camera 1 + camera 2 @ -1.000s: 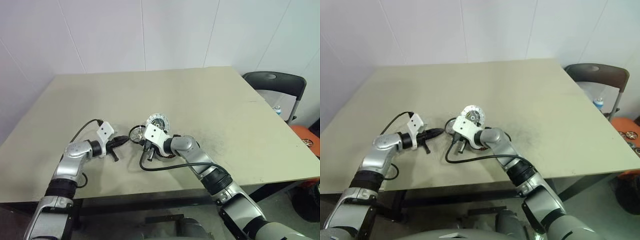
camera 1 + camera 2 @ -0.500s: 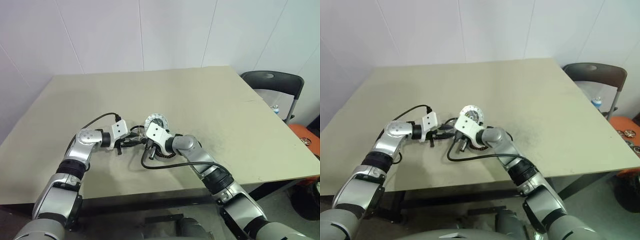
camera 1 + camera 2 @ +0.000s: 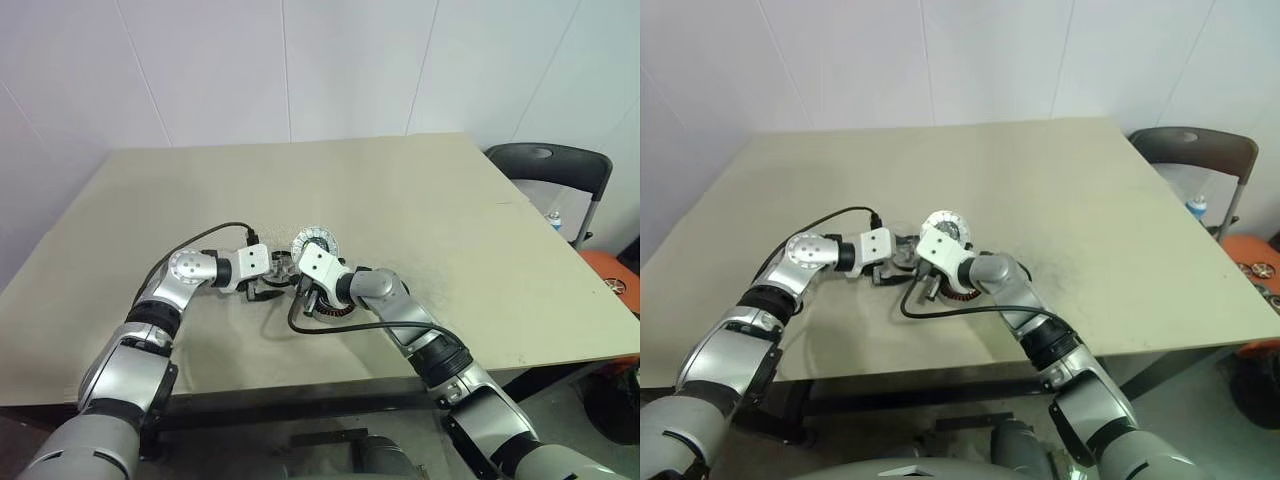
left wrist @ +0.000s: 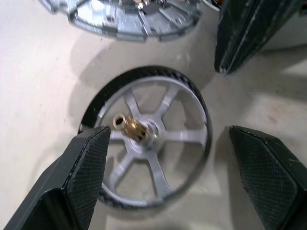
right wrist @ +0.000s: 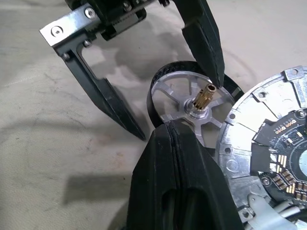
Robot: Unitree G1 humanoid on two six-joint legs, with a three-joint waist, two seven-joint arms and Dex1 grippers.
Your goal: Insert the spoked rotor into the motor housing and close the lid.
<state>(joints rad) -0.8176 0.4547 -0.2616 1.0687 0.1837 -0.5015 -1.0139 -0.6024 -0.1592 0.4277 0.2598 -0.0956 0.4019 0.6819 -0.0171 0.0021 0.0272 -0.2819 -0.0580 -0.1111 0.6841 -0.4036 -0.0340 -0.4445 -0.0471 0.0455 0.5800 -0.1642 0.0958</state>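
Left gripper [image 4: 165,165] jaws wide astride the spoked rotor [image 4: 148,139]; right gripper [image 5: 178,132] closed, empty. Light, stiff, thin: pinch its black rim.

The left pincer [image 4: 168,158] stands wide, one finger on each side of the spoked rotor [image 4: 146,139], with bare counter [image 4: 33,86] showing past both fingers. Beyond the rotor the lid [image 4: 124,17] blocks the way ahead. The closed right pincer [image 5: 180,132] crowds in beside the rotor rim, perhaps touching it. Behind and to the outer side of the left pincer the counter lies free.
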